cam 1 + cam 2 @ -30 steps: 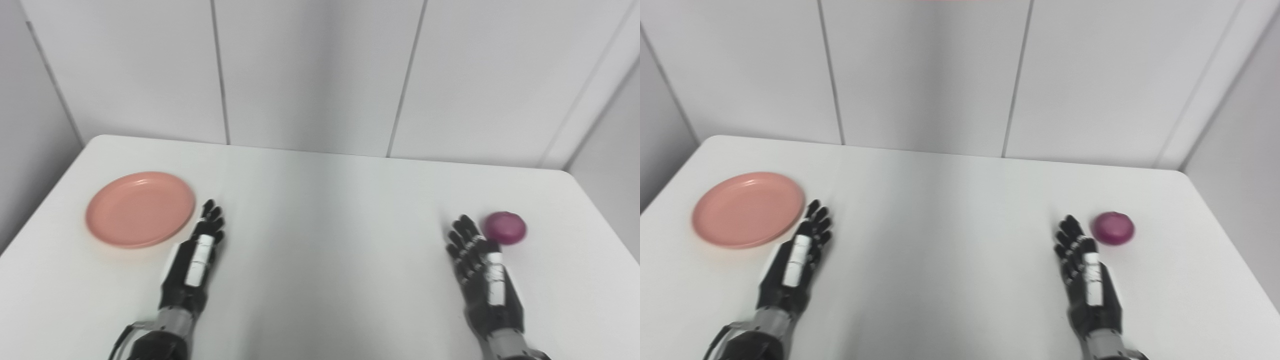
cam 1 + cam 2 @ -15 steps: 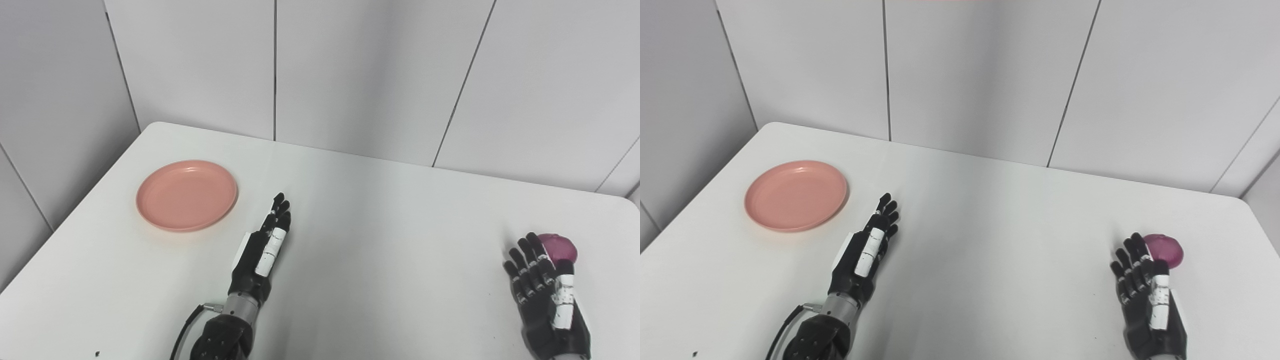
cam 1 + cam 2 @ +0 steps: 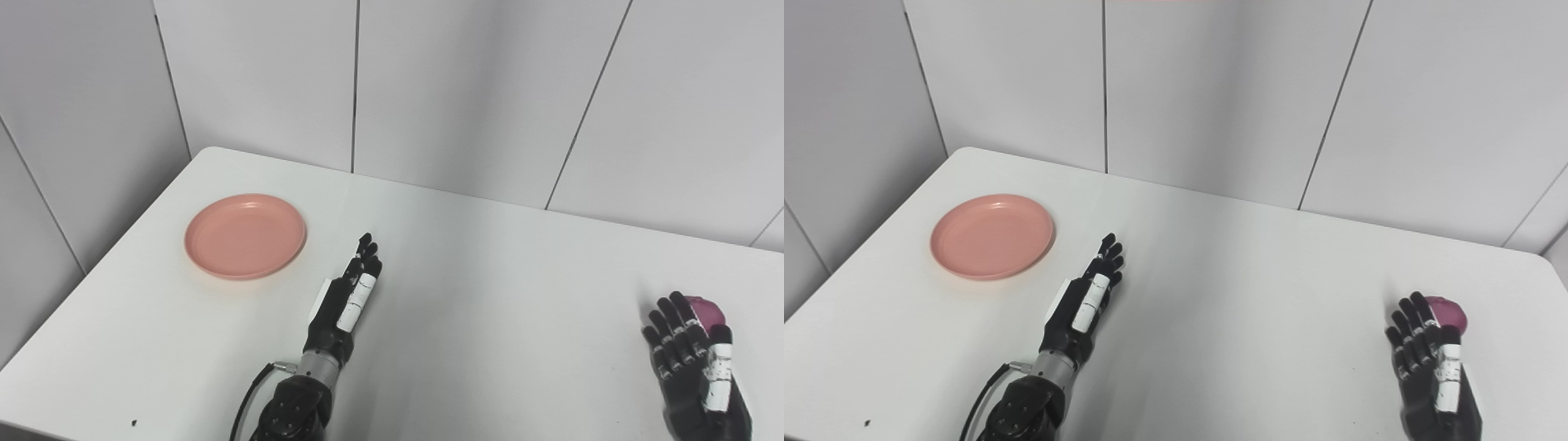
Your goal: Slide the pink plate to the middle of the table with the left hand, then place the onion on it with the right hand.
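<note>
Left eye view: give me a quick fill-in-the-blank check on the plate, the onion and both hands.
1. The pink plate holds ____.
2. The plate lies to the ____ of the left hand.
3. The purple onion sits just beyond the ____ hand.
4. The left hand's fingers are ____ the plate.

Missing: nothing; left; right; apart from

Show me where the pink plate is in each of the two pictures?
Left eye view: the pink plate lies on the left part of the table, up and left of the left hand.
Right eye view: the same plate sits a bit nearer the picture's left edge.
Shared landmark: the left hand, lying just right of the plate and not touching it in both views.
</note>
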Motion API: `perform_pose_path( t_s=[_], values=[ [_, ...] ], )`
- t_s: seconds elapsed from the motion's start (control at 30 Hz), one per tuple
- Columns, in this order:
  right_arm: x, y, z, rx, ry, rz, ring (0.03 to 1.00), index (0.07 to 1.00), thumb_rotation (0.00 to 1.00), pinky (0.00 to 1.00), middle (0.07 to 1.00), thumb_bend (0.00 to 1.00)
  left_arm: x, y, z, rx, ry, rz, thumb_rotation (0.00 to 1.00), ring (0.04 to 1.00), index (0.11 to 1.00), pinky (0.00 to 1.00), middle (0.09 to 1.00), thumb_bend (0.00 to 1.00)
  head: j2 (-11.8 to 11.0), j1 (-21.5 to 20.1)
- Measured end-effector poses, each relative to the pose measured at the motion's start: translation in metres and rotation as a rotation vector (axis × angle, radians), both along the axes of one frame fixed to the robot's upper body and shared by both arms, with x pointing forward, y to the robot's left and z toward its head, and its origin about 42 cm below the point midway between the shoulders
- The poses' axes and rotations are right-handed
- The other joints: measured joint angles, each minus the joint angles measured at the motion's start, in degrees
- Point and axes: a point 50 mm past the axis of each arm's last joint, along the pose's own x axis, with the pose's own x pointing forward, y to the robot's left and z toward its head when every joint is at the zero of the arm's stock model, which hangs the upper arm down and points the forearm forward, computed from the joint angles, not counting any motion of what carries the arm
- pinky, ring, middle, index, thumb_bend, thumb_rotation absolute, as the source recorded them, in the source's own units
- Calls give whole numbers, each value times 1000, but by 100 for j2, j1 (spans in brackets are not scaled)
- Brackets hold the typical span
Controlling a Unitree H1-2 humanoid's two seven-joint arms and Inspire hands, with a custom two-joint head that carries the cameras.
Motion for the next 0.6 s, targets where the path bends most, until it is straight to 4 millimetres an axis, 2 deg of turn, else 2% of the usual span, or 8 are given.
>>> perform_pose_path(
  t_s=[0.1,0.17,0.33,0.43,0.6],
  values=[
    [3,0,1,3,-2,-2,976,956,830,1000,954,842,-2,3,5,-30,2,-7,895,1000,1000,1000,999,897,-35,-9],
    [5,-1,0,6,-4,-6,974,950,818,998,952,837,-6,7,10,-43,9,-23,902,1000,1000,1000,998,872,-70,-26],
    [6,-1,0,9,-5,-9,963,941,801,985,944,870,-6,27,28,-84,52,-31,927,989,997,1000,988,860,-123,-105],
    [6,-1,0,5,-6,-11,947,919,784,961,929,885,8,42,50,-65,9,-33,922,975,985,1000,981,883,-141,-105],
    [9,-1,-1,4,-6,-12,950,913,765,959,933,880,44,66,103,-40,-150,-38,907,936,944,989,951,896,-167,-105]
  ],
)
